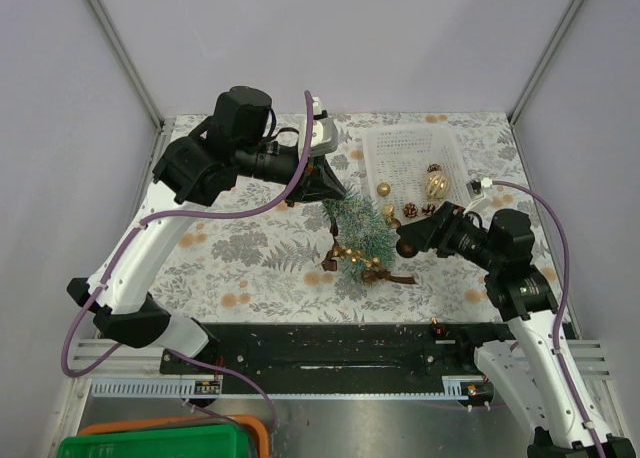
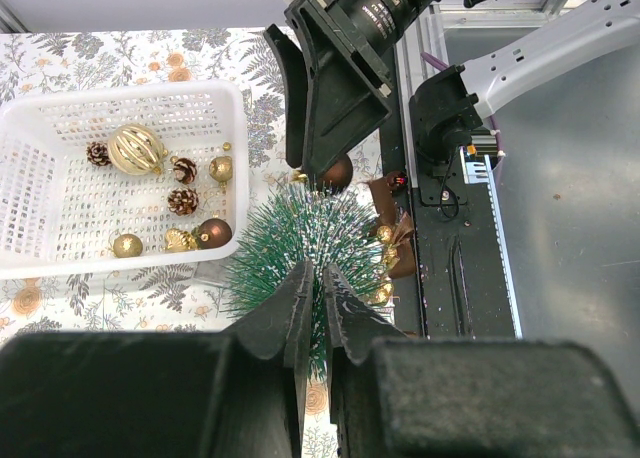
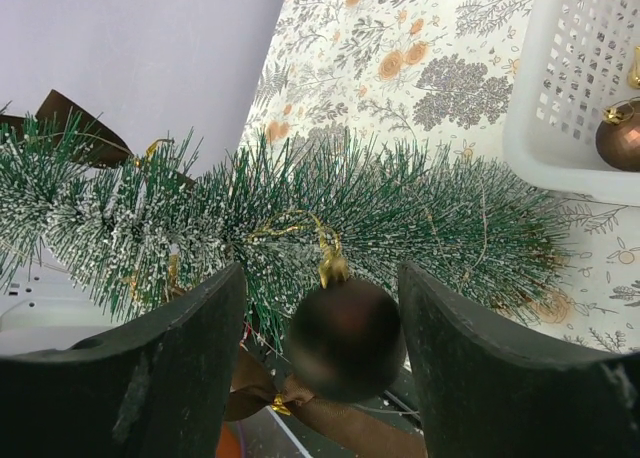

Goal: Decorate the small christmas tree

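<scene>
The small christmas tree (image 1: 358, 228) stands near the table's front middle, frosted green, with gold beads and a brown ribbon bow (image 1: 378, 272) low on it; its base is hidden. My left gripper (image 1: 335, 191) comes from the left and is shut on the tree's top bristles (image 2: 290, 238); its fingertips (image 2: 305, 278) pinch them. My right gripper (image 3: 320, 270) is open at the tree's right side (image 3: 400, 208). A brown ball (image 3: 347, 340) hangs by its gold loop from the bristles between the fingers, touching the right-hand one. The ball also shows in the left wrist view (image 2: 338, 172).
A white basket (image 1: 380, 143) stands right behind the tree, holding a ribbed gold ball (image 2: 136, 149), pine cones (image 2: 183, 200), small gold balls and another brown ball (image 2: 212, 233). A black rail (image 1: 330, 346) runs along the near edge. A green bin (image 1: 150, 445) sits below left.
</scene>
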`<control>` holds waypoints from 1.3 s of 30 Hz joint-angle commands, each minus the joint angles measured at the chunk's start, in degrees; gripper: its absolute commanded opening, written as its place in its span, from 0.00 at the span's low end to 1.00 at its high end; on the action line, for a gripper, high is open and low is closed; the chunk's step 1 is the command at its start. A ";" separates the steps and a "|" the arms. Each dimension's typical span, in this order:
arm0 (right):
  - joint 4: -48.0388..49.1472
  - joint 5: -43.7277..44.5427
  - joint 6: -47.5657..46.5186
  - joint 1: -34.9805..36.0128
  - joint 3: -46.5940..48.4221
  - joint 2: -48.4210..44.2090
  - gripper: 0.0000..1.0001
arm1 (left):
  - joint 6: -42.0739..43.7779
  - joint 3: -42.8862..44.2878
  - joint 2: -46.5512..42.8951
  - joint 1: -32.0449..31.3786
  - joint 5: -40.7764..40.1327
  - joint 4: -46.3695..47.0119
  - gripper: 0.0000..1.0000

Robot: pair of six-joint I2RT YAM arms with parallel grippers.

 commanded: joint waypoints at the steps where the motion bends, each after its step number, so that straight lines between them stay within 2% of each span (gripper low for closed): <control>1: -2.36 1.75 -3.16 -0.08 3.08 -0.60 0.71 | -0.49 1.76 -0.77 -0.21 1.42 2.46 0.12; 14: -4.03 4.39 -5.10 -0.08 5.01 0.46 0.71 | -0.49 1.76 -0.68 -0.21 1.16 2.54 0.12; 23: -6.05 13.07 -6.77 -0.08 7.56 5.02 0.68 | -0.41 1.76 -0.95 -0.21 0.55 2.54 0.12; 27: -1.50 18.00 -8.26 -0.08 11.16 12.92 0.65 | -0.23 1.76 -1.30 -0.12 -0.07 2.63 0.12; 30: 2.38 24.48 -9.67 -0.08 14.24 21.96 0.61 | -0.32 1.23 -1.47 -0.20 -0.33 2.54 0.12; 33: 6.50 26.62 -11.25 -0.08 16.00 32.32 0.60 | -0.23 0.62 -1.82 -0.12 -0.60 2.63 0.12; 36: 4.85 27.59 -12.39 -0.08 19.59 44.89 0.59 | 0.03 0.70 -1.83 0.14 -1.04 2.46 0.12; 39: 5.37 28.64 -12.31 0.01 20.40 53.17 0.58 | 0.03 0.70 -1.83 0.41 -1.12 2.46 0.12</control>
